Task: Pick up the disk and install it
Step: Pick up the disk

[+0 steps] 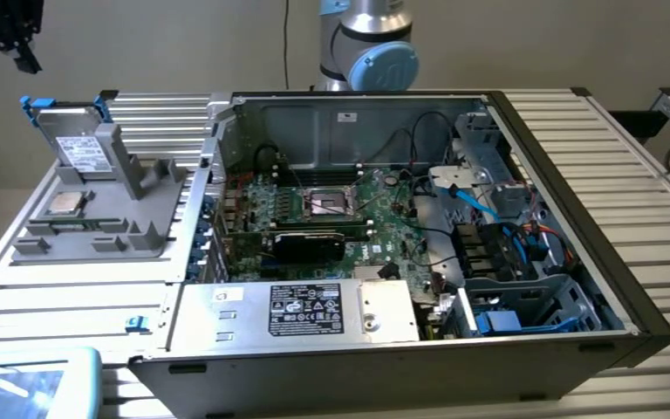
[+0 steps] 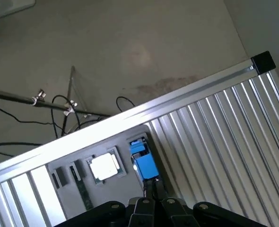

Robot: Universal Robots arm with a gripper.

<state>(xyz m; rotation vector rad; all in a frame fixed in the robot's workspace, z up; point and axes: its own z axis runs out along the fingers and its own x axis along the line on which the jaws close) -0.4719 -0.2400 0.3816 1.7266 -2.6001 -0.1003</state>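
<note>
The disk (image 1: 80, 150) stands on edge in a grey holder (image 1: 126, 196) on the exterior view's left; it is silver with a white label, and blue bracket tabs stick up at its top corners. In the wrist view its blue bracket (image 2: 144, 162) shows from above, just beyond the fingertips. My gripper (image 1: 21, 54) hangs high above the holder at the exterior view's upper left, well clear of the disk. Its thin dark fingers (image 2: 151, 189) are pressed together with nothing between them.
An open computer case (image 1: 644, 319) fills the middle of the slatted aluminium table (image 1: 67, 297), with a motherboard (image 1: 335, 214), a silver power supply (image 1: 306, 310) and a drive bay (image 1: 522, 301) inside. A square processor chip (image 2: 104, 166) lies on the holder. The arm's base (image 1: 365, 52) stands behind.
</note>
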